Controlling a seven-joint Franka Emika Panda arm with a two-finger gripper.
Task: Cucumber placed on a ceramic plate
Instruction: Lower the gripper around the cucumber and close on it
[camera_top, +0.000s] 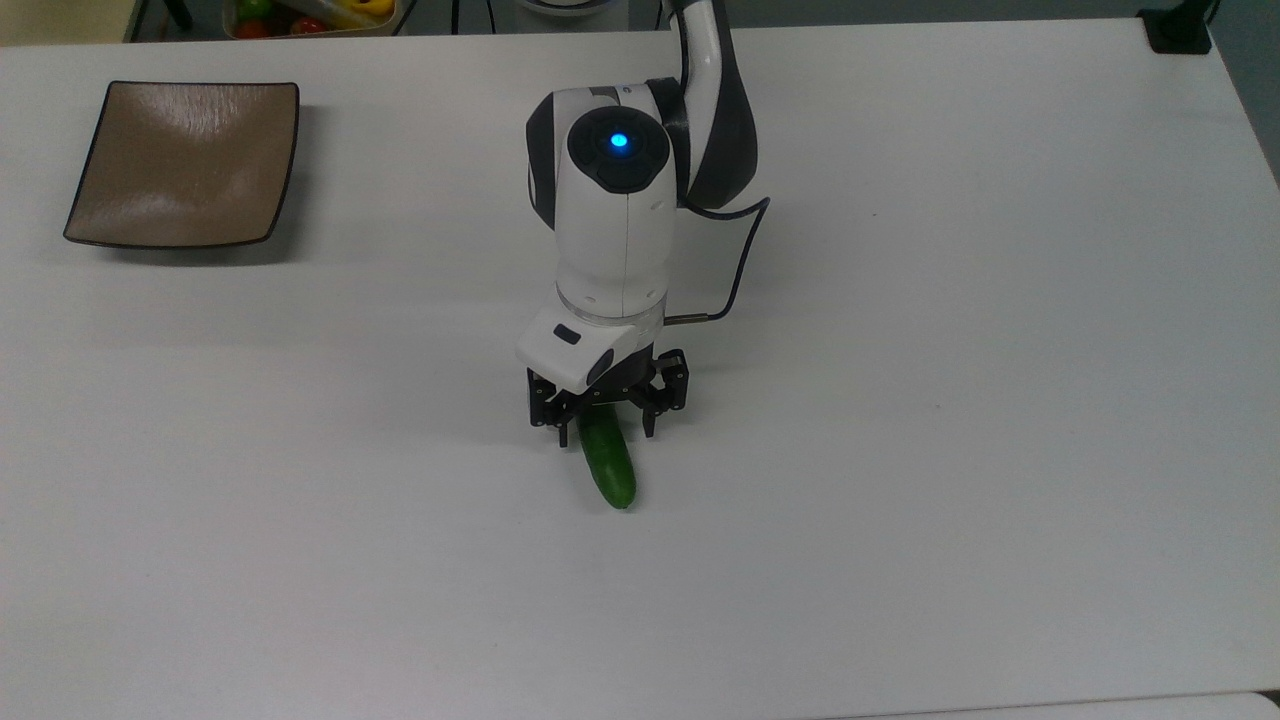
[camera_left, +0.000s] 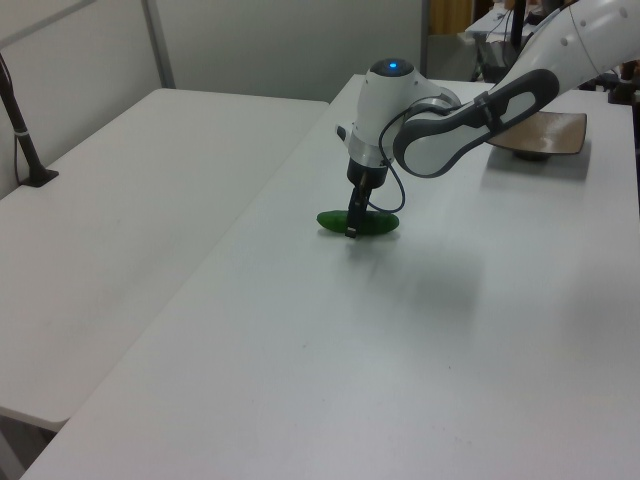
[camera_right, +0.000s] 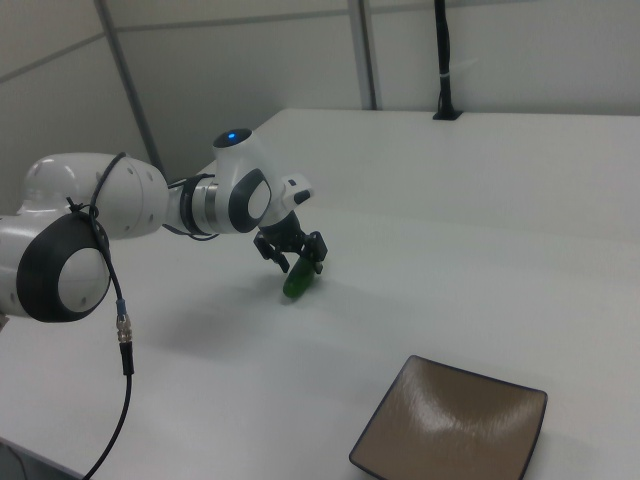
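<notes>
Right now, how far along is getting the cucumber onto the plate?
Early. Done: the gripper is down at the cucumber, jaws open astride its upper end in the top view. In hand: closing for the grasp; the cucumber lies on the table. Left: lift, carry to the bare ceramic plate, release.
</notes>
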